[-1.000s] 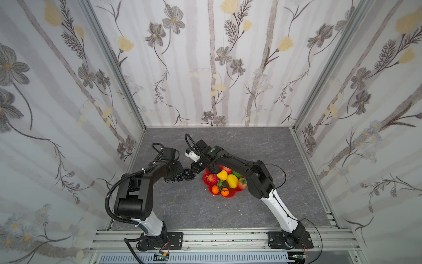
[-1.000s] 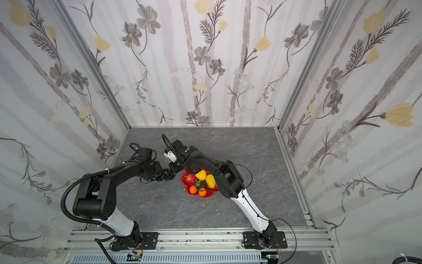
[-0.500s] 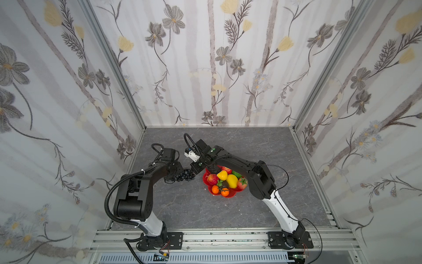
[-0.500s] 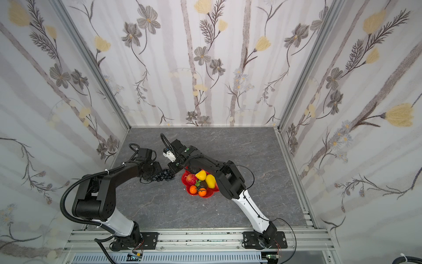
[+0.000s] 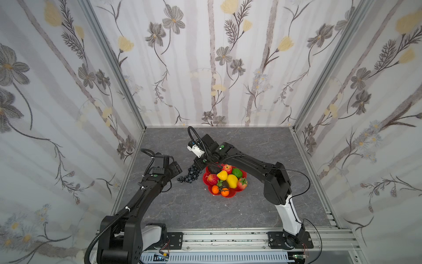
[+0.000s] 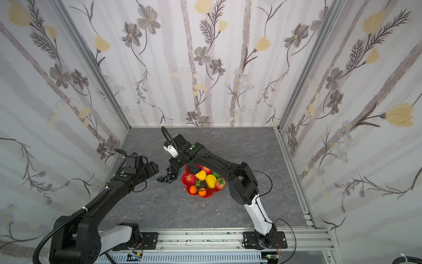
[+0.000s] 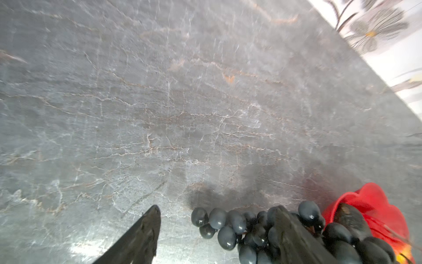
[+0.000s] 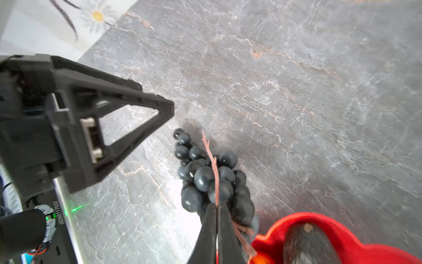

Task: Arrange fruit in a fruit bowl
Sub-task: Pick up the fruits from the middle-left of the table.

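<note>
Black grape bunch (image 5: 188,174) is the only fruit I can see outside the fruit bowl (image 5: 230,196). It's on the grey stone-look table (image 5: 205,217), just beside the bowl's rim at about its 9 o'clock in both top views. The rest is piled in the bowl: avocado (image 5: 213,168), lime (image 5: 237,173), lemons (image 5: 231,180), oranges (image 5: 215,189) and a few more.

Right pincer (image 8: 215,208) is pinched together on the bunch's thin reddish stem (image 8: 214,169). The right wrist cam shows the stem running out from between the flat fingers. Left pincer (image 7: 217,209) is spread wide with nothing in it, parked at roughly 10 o'clock of the bunch. One finger overlaps the grapes in its own cam, but I can't tell if it touches.

The bit that matters: the bunch's long axis runs roughly 1 to 7 o'clock, with the stem end at 1, and that's the end the right pincer has. The bowl is at 3 o'clock from there, so I reckon it's a short carry over the scalloped rim, right arm's job. Can't tell whether the tail of the bunch is off the table.

The grapes look glossy and loosely strung. My guess is they'll swing, and with the bowl this crowded they'll likely drape over the avocado side.
</note>
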